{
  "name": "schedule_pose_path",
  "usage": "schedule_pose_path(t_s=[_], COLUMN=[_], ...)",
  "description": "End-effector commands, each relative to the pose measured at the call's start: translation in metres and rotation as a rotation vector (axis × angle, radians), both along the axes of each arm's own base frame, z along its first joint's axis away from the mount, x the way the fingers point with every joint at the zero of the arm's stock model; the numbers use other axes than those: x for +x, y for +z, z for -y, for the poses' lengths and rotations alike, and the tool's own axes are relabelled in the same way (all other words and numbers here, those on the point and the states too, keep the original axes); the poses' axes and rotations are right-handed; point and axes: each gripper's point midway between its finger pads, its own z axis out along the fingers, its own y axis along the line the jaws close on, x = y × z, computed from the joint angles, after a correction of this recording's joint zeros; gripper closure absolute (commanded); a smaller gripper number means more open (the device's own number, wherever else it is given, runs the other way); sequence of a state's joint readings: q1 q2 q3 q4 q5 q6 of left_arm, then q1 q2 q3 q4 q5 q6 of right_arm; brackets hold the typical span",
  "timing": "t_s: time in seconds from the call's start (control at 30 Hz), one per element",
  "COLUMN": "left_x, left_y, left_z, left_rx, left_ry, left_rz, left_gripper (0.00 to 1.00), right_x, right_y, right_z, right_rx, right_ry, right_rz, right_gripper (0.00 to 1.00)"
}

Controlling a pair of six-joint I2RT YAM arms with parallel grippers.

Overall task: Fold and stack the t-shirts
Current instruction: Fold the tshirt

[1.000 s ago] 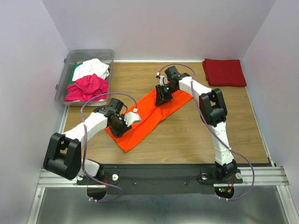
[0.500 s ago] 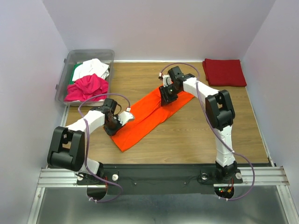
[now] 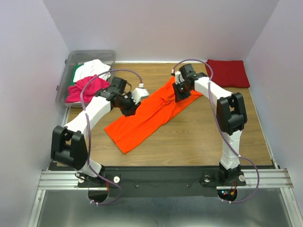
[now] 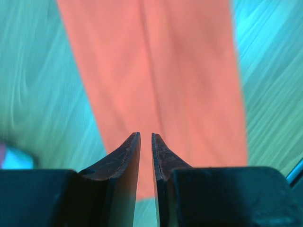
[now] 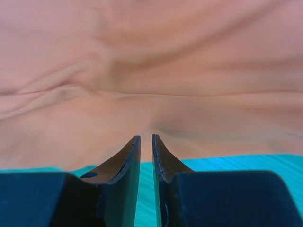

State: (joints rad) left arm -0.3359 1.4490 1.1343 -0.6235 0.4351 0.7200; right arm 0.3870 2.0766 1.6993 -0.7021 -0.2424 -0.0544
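The bright orange t-shirt (image 3: 151,116) lies on the wooden table (image 3: 199,137) as a long diagonal strip. My left gripper (image 3: 131,107) hovers over the strip's upper left edge. In the left wrist view its jaws (image 4: 146,135) stand a narrow gap apart with nothing between them, above the orange cloth (image 4: 161,71). My right gripper (image 3: 180,94) is over the strip's far right end. Its jaws (image 5: 146,137) are also slightly apart and empty, just short of the cloth's edge (image 5: 151,71). A folded dark red t-shirt (image 3: 227,73) lies at the back right.
A clear plastic bin (image 3: 90,54) stands at the back left and holds magenta (image 3: 87,87), white (image 3: 92,70) and green (image 3: 77,72) t-shirts. White walls close in the table on both sides and at the back.
My left gripper has moved up and to the right, from the strip's lower left part to its upper edge. My right gripper has shifted right and back. The orange shirt has shifted slightly.
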Motion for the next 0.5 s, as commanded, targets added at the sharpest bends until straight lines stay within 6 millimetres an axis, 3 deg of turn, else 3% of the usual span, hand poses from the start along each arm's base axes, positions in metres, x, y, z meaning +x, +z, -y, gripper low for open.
schedule_pose_path(t_s=[0.0,0.23,0.47], left_x=[0.005,0.026,0.052], left_y=[0.010,0.002,-0.036], left_z=[0.065,0.135,0.152], left_rx=[-0.168,-0.268,-0.260], left_ry=[-0.044,-0.081,-0.019], left_rz=[-0.078,-0.134,-0.178], left_gripper=[0.70,0.67,0.67], right_x=[0.023,0.021,0.020], right_y=[-0.011,-0.027,-0.038], right_z=[0.044,0.070,0.072], right_rx=[-0.027,-0.049,-0.057], right_ry=[-0.136,-0.192,-0.195], right_rz=[0.001,-0.039,-0.060], right_gripper=[0.79,0.79,0.79])
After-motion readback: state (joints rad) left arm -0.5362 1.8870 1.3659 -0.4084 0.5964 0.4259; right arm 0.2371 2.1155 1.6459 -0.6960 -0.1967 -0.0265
